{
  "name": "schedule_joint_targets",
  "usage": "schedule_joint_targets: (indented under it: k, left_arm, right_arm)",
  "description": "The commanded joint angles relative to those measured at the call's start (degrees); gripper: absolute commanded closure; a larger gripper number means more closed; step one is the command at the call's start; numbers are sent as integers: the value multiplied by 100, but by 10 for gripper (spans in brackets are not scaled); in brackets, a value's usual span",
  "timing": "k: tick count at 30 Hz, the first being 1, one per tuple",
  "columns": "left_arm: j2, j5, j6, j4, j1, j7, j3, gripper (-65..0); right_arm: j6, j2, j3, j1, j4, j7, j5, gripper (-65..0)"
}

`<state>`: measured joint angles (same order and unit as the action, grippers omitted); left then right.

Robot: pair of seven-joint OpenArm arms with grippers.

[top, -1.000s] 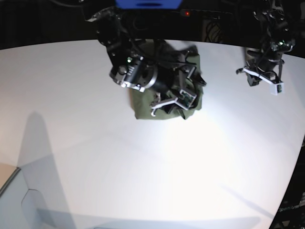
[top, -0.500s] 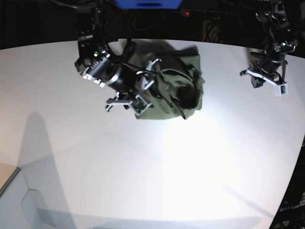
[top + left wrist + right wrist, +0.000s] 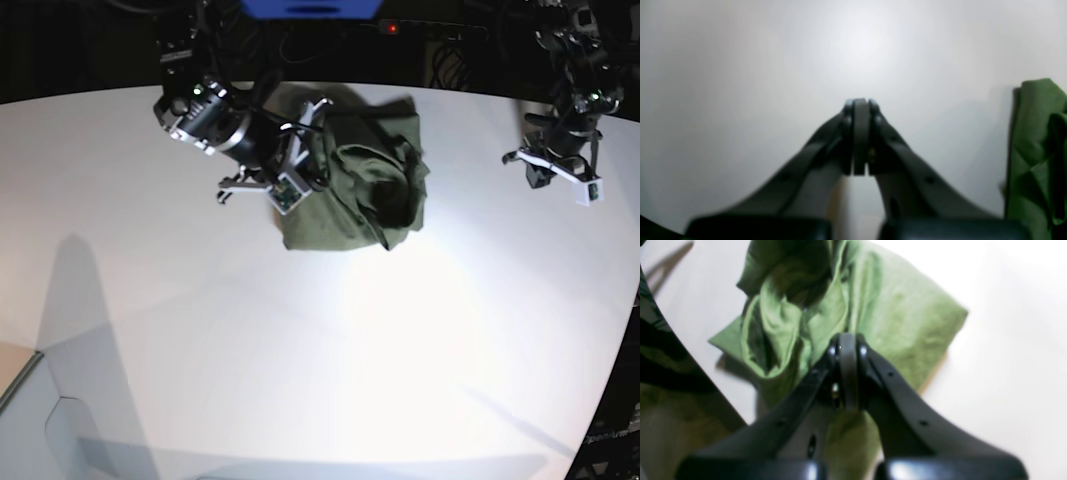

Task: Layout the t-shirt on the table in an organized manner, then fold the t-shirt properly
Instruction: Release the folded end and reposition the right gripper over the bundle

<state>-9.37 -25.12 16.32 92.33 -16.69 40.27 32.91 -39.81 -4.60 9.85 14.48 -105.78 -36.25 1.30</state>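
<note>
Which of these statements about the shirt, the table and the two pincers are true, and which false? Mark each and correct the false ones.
1. The shirt lies spread flat with both sleeves out. False: it sits in a crumpled heap.
2. The left pincer is shut, with nothing between its jaws. True.
3. The left pincer is over the shirt. False: it hangs over bare table, the shirt off to its side.
4. The right pincer is shut, above the shirt. True.
5. The shirt is red. False: it is olive green.
</note>
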Motion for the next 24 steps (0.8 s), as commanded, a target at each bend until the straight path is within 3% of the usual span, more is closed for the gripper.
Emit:
schedule_joint_targets:
  k: [1,8,10,17,21,24]
  left_arm:
    - [-61,-59,34,90,3,-111,37,-2]
    - [-70,-59,34,98,-6,-111,37,-2]
    - [-70,-59,34,107,-6,-111,37,-2]
    - [-70,-59,34,98,-15,-111,46,-2]
    - [-70,-59,34,125,-94,-137,125,-2]
    - [-61,-59,34,125,-120,-119,274,-2]
  right_arm:
    - [-19,51,215,-11,-47,130,-108,0]
    - [-19,904,2343,68,-90,166,-108,0]
    - [-19,983,2580,68,-222,166,-108,0]
    - [-19,948,1991,68,-627,148,-99,0]
    - [-19,517,1200,-107,-548,130,-99,0]
    - [-19,218,980,-494,-222,130,-99,0]
